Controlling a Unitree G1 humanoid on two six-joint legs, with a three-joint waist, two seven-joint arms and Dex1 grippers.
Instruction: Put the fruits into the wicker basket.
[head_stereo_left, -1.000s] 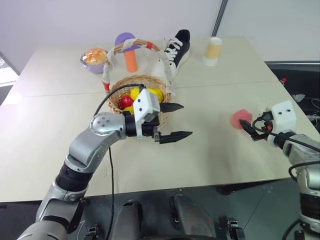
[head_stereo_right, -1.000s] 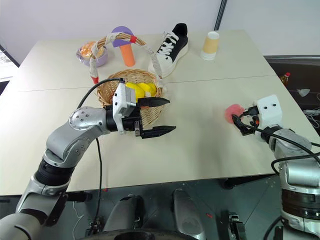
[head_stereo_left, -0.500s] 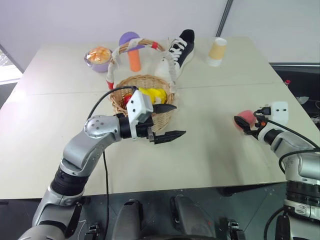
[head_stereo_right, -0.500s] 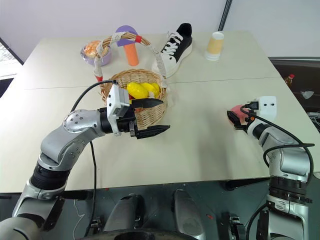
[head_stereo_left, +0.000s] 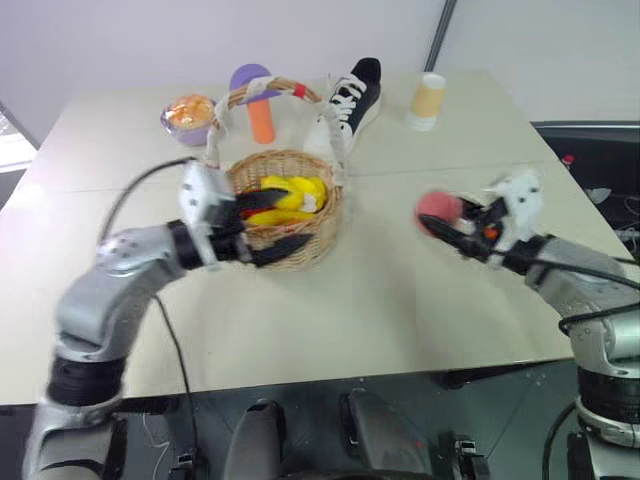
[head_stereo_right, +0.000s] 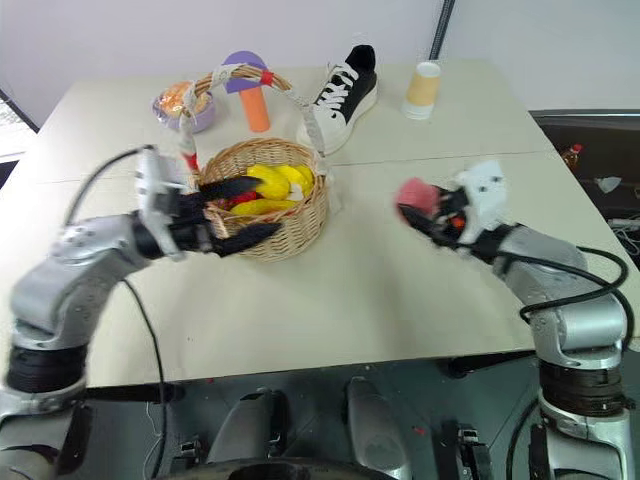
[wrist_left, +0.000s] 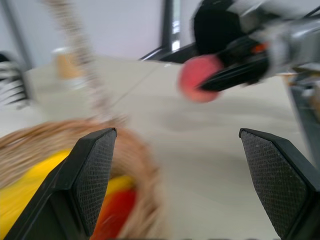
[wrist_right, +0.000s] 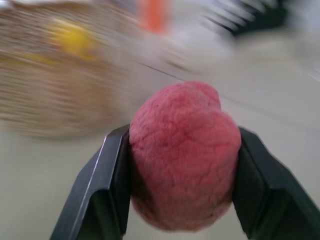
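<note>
left eye view, entries by size, all placed against the wicker basket.

table (head_stereo_left: 420, 320): pale, wide; carries everything listed.

wicker basket (head_stereo_left: 300, 235): round, woven, tall banded handle arching over it; stands mid-table and already holds yellow fruits (head_stereo_left: 290, 195) plus something red.

shoe (head_stereo_left: 350, 100): black and white, behind the basket, to its right.

mushroom shape (head_stereo_left: 255, 100): orange stem, purple cap, just behind the basket handle; not a fruit.

purple bowl (head_stereo_left: 190, 118): behind the basket, to its left.

paper cup (head_stereo_left: 428, 102): well behind and right of the basket, past the shoe.

left gripper (head_stereo_left: 262, 230): fingers spread wide and empty, at the basket's left side, one finger over the rim and one against the outer wall; whether they touch the weave cannot be told.

right gripper (head_stereo_left: 440, 222): clamped on the peach, one black finger on each flank, as the right wrist view shows plainly.

peach (wrist_right: 182, 155): pink, lifted off the table, to the right of the basket and well apart from it.

handling note, as judgement: the step in hand is carrying the peach to the basket. best kept high enough to pass the rim, brought in beside the handle arch rather than under its band, and let go only once it sits squarely over the opening. the left gripper near the rim may crowd the drop.
</note>
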